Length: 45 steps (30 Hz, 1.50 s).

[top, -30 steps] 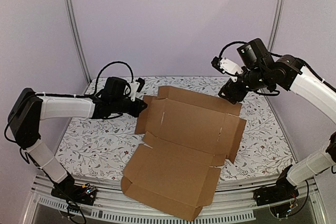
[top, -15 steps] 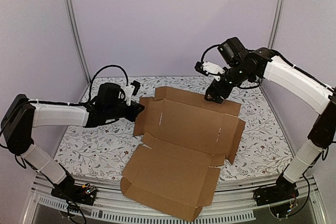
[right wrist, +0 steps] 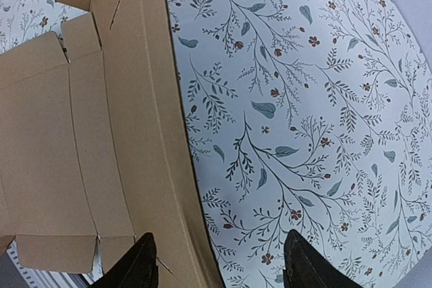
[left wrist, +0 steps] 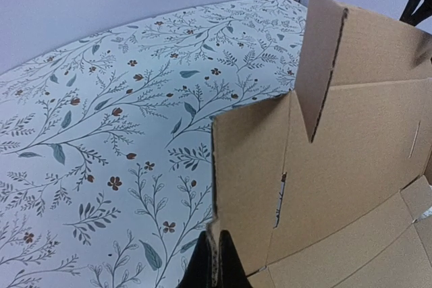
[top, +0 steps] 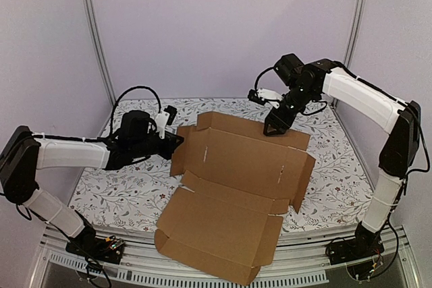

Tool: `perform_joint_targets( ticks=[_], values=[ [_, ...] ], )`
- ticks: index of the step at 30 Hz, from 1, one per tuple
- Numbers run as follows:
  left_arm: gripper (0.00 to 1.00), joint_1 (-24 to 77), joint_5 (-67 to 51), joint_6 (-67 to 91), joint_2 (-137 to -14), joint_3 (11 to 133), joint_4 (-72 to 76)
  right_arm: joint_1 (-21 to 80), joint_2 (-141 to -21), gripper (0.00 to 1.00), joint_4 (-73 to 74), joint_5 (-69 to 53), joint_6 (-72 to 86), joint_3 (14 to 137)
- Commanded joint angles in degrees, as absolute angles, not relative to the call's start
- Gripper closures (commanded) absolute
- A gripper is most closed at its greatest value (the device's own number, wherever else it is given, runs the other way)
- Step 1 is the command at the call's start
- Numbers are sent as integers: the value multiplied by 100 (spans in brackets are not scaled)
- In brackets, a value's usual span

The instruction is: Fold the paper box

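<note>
The left gripper [left wrist: 214,251] is pressed together on a corner of the paper box [left wrist: 351,139], with a sliver of corrugated flap edge pinched between its black fingers. Its wrist view shows this grip. Ahead of it the flap stands up, with the flowered tablecloth [left wrist: 101,119] alongside. The right gripper [right wrist: 219,241] is spread, holding nothing; the box's far edge runs between its fingers. The top view alone shows the whole sheet, its near panel overhanging the table edge.
</note>
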State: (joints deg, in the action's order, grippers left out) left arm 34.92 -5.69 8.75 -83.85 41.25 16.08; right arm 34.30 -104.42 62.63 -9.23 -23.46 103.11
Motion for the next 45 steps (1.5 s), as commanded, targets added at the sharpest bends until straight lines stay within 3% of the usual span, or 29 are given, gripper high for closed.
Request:
perform_joint_targets(
  ticks=[1, 7, 24, 32, 39, 45],
  values=[
    [100, 3577, -524, 751, -8234, 4000, 1714, 3404, -10563, 42, 6584, -1292, -2388, 10459],
    [100, 3577, -385, 634, -8121, 3940, 1613, 3396, -10550, 56, 6778, -1299, -2401, 10452],
    [100, 3577, -180, 572, -7899, 3816, 1641, 3399, -10333, 79, 6908, -1229, -2364, 10299],
    [100, 3577, -170, 633, -7877, 3801, 1644, 3393, -10233, 100, 6891, -1343, -2330, 10250],
    [100, 3577, -98, 810, -7851, 3833, 1505, 3416, -10099, 100, 6626, -1486, -2282, 10018],
    [82, 3577, 282, 1374, -7800, 4077, 1019, 3793, -9698, 100, 5941, -1117, -2383, 9453]
  ],
)
